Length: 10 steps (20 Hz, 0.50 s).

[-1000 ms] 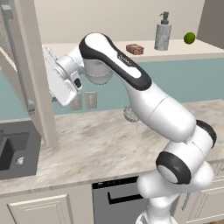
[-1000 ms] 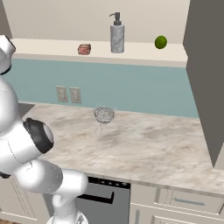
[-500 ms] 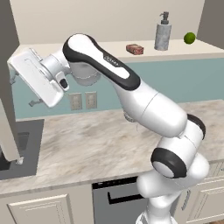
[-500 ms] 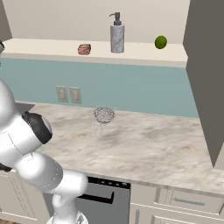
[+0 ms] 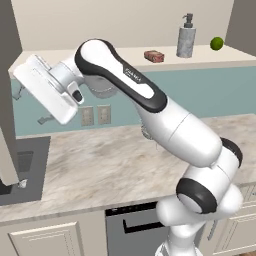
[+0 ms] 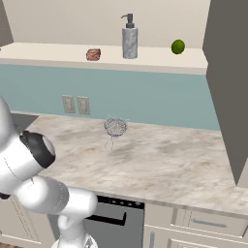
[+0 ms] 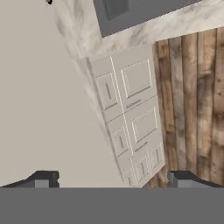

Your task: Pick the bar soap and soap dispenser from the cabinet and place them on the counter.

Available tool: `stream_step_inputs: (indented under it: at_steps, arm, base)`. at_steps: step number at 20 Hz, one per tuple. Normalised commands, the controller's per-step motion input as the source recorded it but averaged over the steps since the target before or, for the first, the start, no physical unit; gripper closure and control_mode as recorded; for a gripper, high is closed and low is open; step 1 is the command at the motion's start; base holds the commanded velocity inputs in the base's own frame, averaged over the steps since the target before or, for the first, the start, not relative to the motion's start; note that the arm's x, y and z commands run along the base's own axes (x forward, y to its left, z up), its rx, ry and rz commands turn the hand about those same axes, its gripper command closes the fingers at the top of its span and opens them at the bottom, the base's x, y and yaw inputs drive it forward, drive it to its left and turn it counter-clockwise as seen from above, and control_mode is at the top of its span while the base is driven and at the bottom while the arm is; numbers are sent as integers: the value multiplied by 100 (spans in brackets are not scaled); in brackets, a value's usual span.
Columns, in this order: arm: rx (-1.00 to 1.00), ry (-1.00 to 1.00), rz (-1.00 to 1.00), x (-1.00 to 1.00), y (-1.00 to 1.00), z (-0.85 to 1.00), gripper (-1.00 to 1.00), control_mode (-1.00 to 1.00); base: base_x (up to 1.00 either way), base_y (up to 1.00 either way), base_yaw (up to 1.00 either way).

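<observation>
The bar soap [image 5: 154, 56] [image 6: 93, 54], a small reddish-brown block, lies on the cream shelf of the open cabinet [image 5: 100, 54]. To its right on the same shelf the grey speckled soap dispenser [image 5: 186, 40] [image 6: 129, 41] stands upright. My arm reaches far left, and its white hand [image 5: 46, 92] sits beside the swung-out left cabinet door [image 5: 7, 100], well away from both soaps. In the hand view my gripper [image 7: 111, 179] is open with nothing between its fingertips [image 7: 43, 178], looking down along the door. The marbled counter [image 5: 100, 160] [image 6: 164, 164] spreads below.
A green lime [image 5: 216, 43] [image 6: 178, 46] rests right of the dispenser. A wire-mesh ball [image 6: 115, 127] stands on the counter near the backsplash. The dark sink [image 5: 22, 165] is at the counter's left end. The right cabinet door [image 6: 227, 87] hangs open. Lower drawers [image 7: 131, 122] and wooden floor lie below the hand.
My arm has swung left with the hand, and the left cabinet door has opened wider. The soaps have not moved.
</observation>
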Motion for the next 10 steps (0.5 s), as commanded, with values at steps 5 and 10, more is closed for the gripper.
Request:
stream_step_inputs:
  at_steps: [5, 10]
  arm:
    - [-6, -17, 3, -20, -22, 0, -100, -100]
    - [-7, -15, 4, -17, -24, 0, -100, -100]
  base:
    - [0, 0, 0]
    - [0, 0, 0]
